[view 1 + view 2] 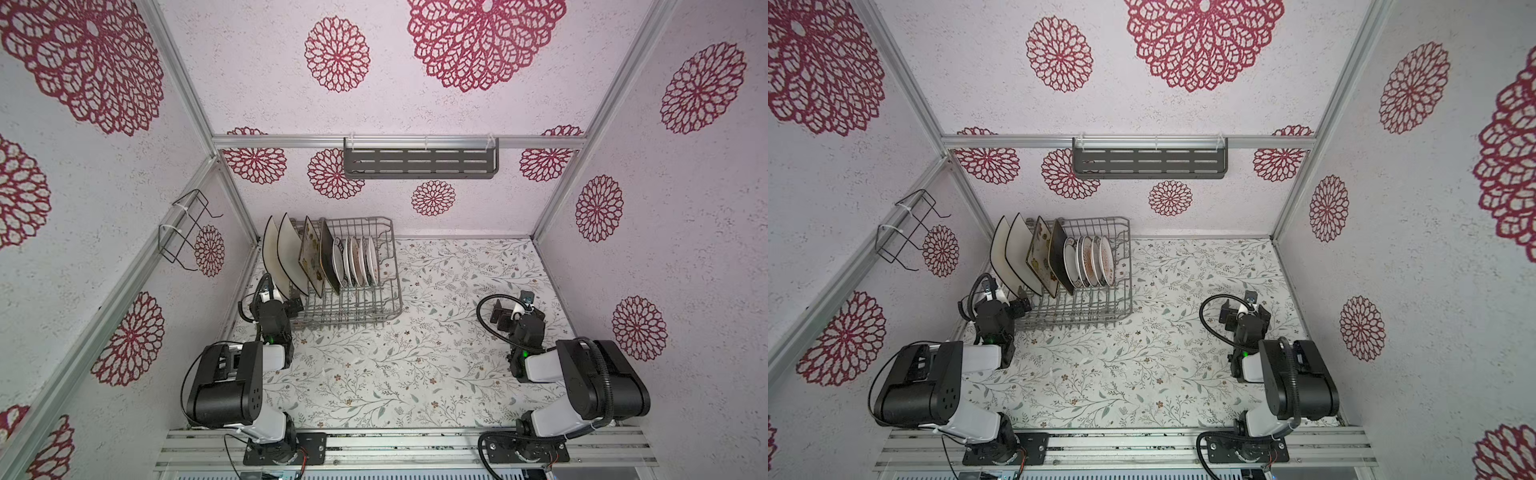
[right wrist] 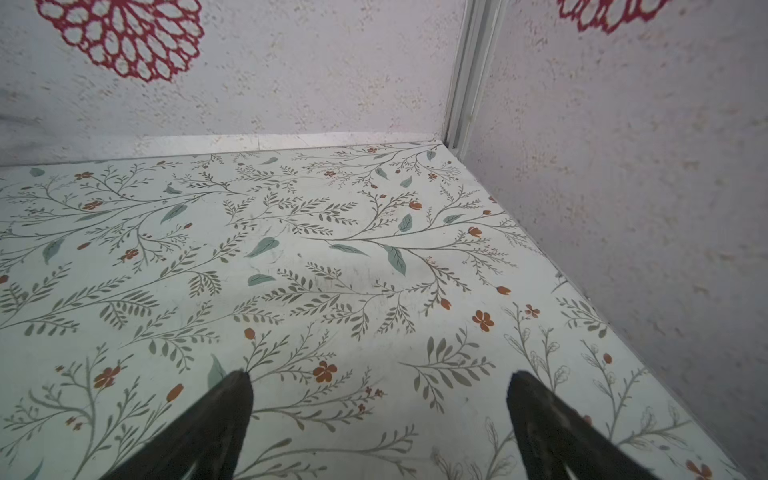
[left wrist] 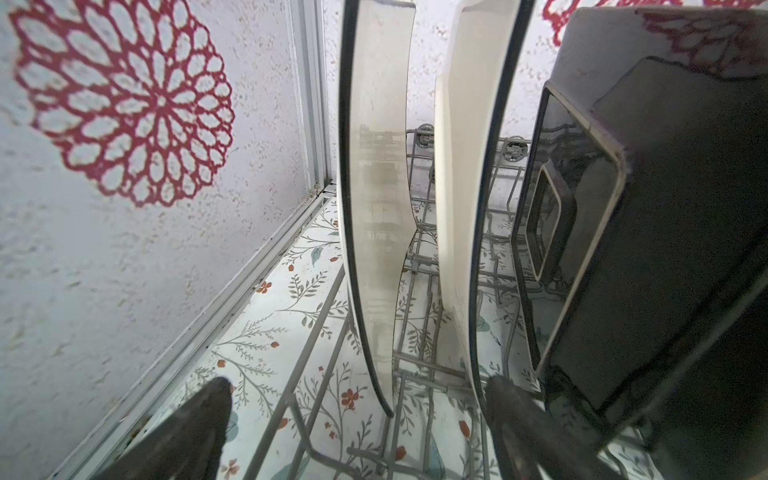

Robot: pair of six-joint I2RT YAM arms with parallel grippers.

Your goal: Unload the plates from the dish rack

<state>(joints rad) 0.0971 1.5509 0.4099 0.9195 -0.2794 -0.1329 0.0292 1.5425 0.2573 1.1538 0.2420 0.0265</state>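
The grey wire dish rack (image 1: 365,309) (image 1: 1100,309) stands at the back left of the table. In it, upright from left to right, are two white black-rimmed plates (image 1: 272,253) (image 1: 291,249), a cream floral plate (image 1: 311,257), a dark brown plate (image 1: 330,259) and several small round plates (image 1: 357,262). My left gripper (image 1: 282,300) (image 3: 357,399) is open at the rack's front left corner. The outermost white plate's (image 3: 374,249) lower edge lies between its fingers, untouched, and the second white plate (image 3: 461,208) runs by one fingertip (image 3: 511,411). My right gripper (image 1: 517,313) (image 2: 378,399) hangs open and empty over bare table at the right.
A grey slotted shelf (image 1: 419,162) hangs on the back wall and a small black wire holder (image 1: 183,226) on the left wall. The left wall's metal rail (image 3: 249,282) runs close beside the rack. The floral table (image 1: 436,353) stretches between the arms.
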